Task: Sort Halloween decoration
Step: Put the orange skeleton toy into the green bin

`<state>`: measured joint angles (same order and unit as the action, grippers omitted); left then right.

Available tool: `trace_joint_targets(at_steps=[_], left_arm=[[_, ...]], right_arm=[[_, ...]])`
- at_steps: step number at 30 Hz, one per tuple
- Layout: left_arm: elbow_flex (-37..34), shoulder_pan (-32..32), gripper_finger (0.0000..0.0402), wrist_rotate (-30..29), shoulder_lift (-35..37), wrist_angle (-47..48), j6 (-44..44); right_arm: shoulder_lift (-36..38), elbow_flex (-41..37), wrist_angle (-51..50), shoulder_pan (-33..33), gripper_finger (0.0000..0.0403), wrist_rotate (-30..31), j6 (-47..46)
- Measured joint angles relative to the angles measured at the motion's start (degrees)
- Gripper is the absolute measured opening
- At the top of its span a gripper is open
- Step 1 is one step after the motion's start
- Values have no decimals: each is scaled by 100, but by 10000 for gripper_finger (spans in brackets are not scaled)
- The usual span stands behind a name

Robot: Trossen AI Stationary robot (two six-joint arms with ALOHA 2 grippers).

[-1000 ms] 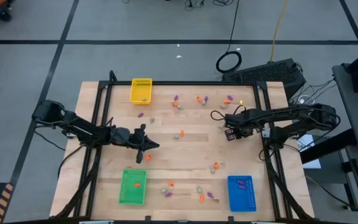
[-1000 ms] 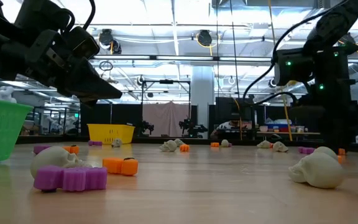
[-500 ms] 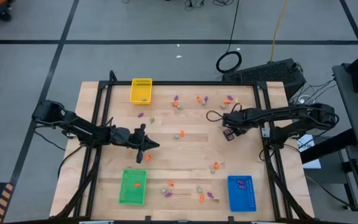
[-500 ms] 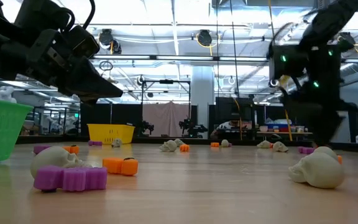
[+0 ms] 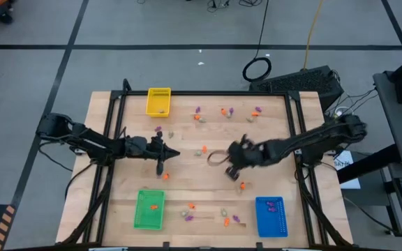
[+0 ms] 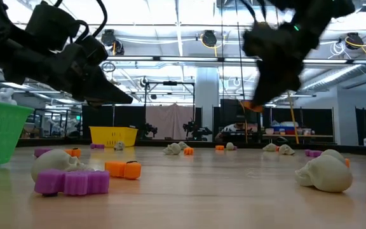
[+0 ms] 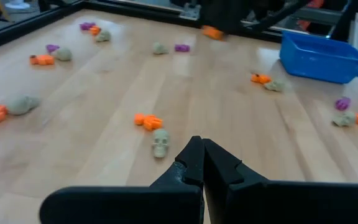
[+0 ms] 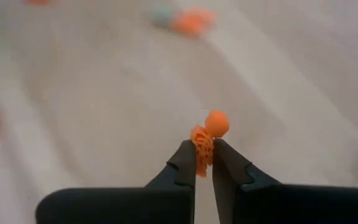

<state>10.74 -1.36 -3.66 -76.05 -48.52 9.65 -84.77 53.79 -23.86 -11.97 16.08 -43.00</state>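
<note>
Movement is the news: seen from above, the right gripper (image 5: 233, 167) has swung away from the far right part of the table (image 5: 208, 188), where it stood a second ago among scattered trinkets, to the middle, on the side of the green tray (image 5: 149, 209) that faces the blue tray (image 5: 271, 216). Its fingers, slightly open a second ago, are now clamped. That suggests a pick has just been made and the piece is being carried toward the green tray, which already holds an orange piece. The left gripper (image 5: 165, 154) waits just beyond the green tray, shut and empty. From table height, the right gripper (image 6: 259, 105) hangs high above the wood with an orange trinket (image 6: 254, 107) at its tip. The left wrist camera shows its own fingers (image 7: 191, 163) pressed together with nothing between them, a small beige skull (image 7: 160, 143) on the table just beyond. The right wrist camera settles it: the fingers (image 8: 185, 163) pinch the orange trinket (image 8: 207, 134), held clear of the table.
</note>
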Motion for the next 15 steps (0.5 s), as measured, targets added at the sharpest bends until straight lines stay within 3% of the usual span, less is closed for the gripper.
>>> trace_joint_targets(at_steps=[5,15], left_arm=[[0,206,0,17,0,6,-4],[0,503,0,-266,0,21,190]], right_arm=[[-1381,1397,739,-513,7,305,1097],[-3765,4423,907,-818,7,304,2704]])
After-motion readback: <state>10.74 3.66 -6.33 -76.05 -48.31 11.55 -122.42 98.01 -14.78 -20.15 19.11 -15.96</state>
